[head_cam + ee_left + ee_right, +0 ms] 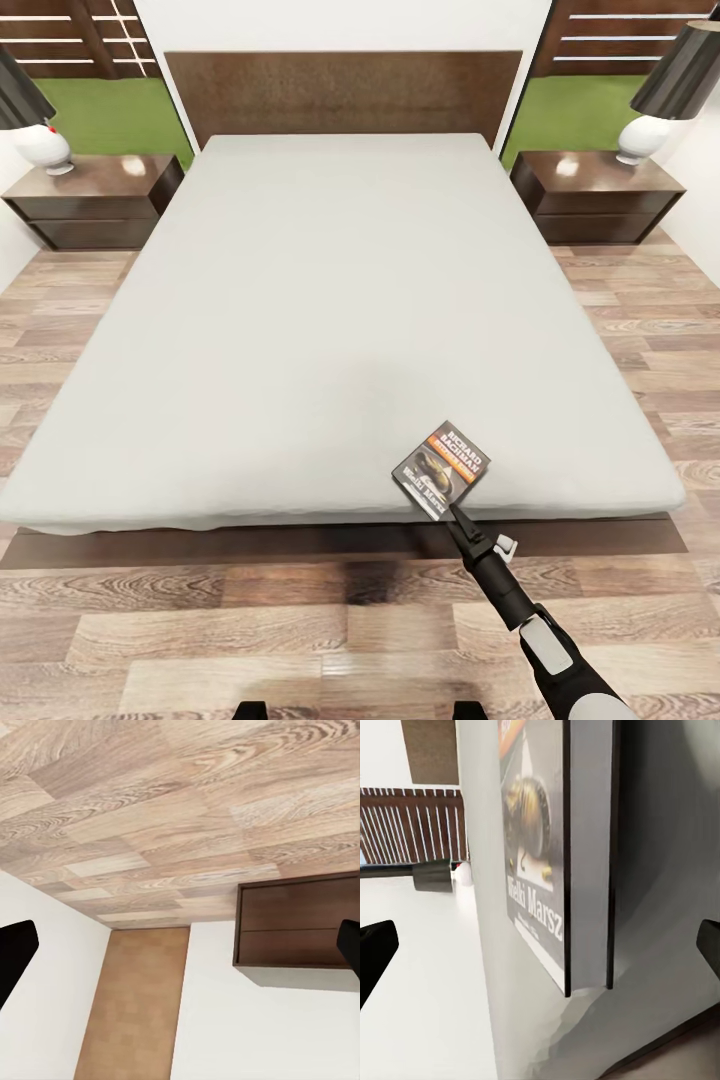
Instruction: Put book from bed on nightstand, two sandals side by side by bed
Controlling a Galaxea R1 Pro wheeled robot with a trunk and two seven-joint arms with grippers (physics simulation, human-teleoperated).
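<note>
The book [442, 470] lies on the light-grey mattress of the bed [330, 300], near its foot edge, right of the middle. My right gripper [453, 509] reaches up from the floor side to the book's near corner. In the right wrist view the book [536, 870] is close ahead, cover and edge showing, and the right gripper [540, 952] is open, its fingertips [375, 952] wide apart. The left gripper [180, 952] is open over bare floor. A nightstand [95, 200] stands left of the headboard and another nightstand [600, 195] right of it. The sandals are out of view.
Each nightstand carries a lamp [40, 140] with a white base and black shade, the other lamp [650, 125] on the right. Wood-plank floor [300, 630] runs around the bed. The left wrist view shows a dark-brown cabinet [300, 922] against a white wall [225, 1020].
</note>
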